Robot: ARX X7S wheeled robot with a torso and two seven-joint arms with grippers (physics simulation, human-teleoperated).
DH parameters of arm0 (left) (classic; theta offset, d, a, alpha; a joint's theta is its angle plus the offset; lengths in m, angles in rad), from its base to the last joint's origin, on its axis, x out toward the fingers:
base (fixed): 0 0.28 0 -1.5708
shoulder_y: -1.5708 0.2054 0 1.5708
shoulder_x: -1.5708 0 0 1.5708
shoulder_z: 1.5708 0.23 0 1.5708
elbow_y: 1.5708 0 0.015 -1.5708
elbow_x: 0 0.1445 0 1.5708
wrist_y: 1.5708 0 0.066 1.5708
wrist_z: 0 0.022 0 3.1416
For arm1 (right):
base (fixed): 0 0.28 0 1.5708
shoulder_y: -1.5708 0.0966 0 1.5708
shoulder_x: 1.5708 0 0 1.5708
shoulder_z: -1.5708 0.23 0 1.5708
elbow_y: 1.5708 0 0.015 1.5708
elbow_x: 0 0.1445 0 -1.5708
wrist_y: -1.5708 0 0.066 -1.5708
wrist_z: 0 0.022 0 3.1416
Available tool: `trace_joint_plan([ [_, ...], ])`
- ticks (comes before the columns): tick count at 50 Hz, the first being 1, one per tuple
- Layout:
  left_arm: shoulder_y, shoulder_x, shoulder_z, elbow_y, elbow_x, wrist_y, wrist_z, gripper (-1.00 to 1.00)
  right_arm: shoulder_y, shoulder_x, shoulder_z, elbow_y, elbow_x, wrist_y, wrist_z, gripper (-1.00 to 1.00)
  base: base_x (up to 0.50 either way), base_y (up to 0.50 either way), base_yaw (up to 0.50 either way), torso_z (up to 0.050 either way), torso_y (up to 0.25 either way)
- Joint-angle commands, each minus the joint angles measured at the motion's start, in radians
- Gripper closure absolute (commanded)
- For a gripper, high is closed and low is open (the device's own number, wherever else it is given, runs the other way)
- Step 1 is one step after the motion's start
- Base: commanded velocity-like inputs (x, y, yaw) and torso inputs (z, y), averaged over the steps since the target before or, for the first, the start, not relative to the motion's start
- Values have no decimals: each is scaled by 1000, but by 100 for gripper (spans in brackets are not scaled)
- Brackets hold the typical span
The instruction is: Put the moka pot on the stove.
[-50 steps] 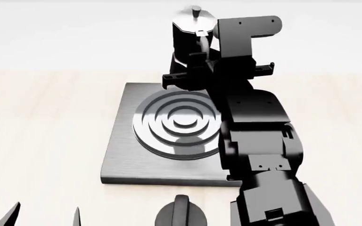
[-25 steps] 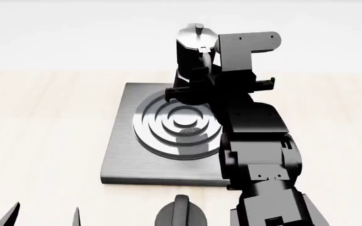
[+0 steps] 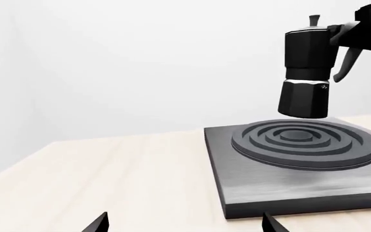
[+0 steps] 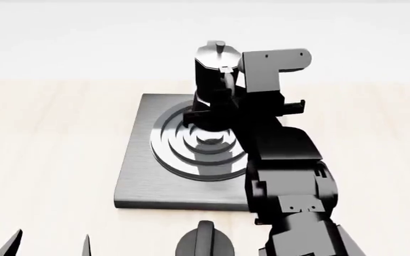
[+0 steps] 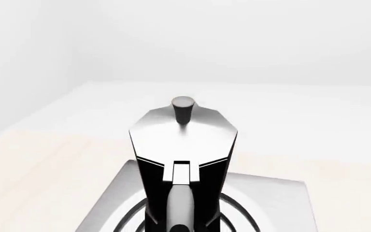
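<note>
The moka pot [image 4: 211,80], black and faceted with a silver lid, hangs upright over the ring burner of the grey stove [image 4: 137,176]. My right gripper [image 4: 228,95] is shut on its curved handle. In the left wrist view the moka pot [image 3: 306,72] floats a short gap above the stove [image 3: 250,188], apart from it, held by the right gripper [image 3: 348,35]. From the right wrist view I look down on the moka pot [image 5: 182,140] lid, with the stove [image 5: 289,203] below it. My left gripper [image 3: 184,227] is open and holds nothing, low near the stove's front left.
A round black dial knob [image 4: 205,242] sits on the wooden table [image 4: 48,160] just in front of the stove. My right arm [image 4: 290,176] reaches over the stove's right side. The left gripper [image 4: 48,244] tips show at the lower left.
The right gripper has carried the moka pot down and toward me, from over the stove's far edge to just above the burner. The left gripper has not moved.
</note>
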Motion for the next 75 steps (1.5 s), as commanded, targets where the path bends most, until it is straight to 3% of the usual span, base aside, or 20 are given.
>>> trace_joint_plan([
  [1, 0, 5, -5, -9, -3, 22, 1, -100, 3, -3, -19, 0, 21, -15, -4, 100, 0, 0, 0, 0, 0],
  [73, -5, -8, 13, -6, -21, 16, -19, -100, -30, -3, -99, 0, 94, 4, 13, 100, 0, 0, 0, 0, 1],
  [74, -5, -8, 14, -6, -21, 17, -19, -100, -31, -3, -94, 0, 89, 4, 13, -100, 0, 0, 0, 0, 0],
  [75, -5, -9, 14, -6, -22, 17, -19, -100, -31, -3, -92, 0, 88, 5, 14, -100, 0, 0, 0, 0, 0],
])
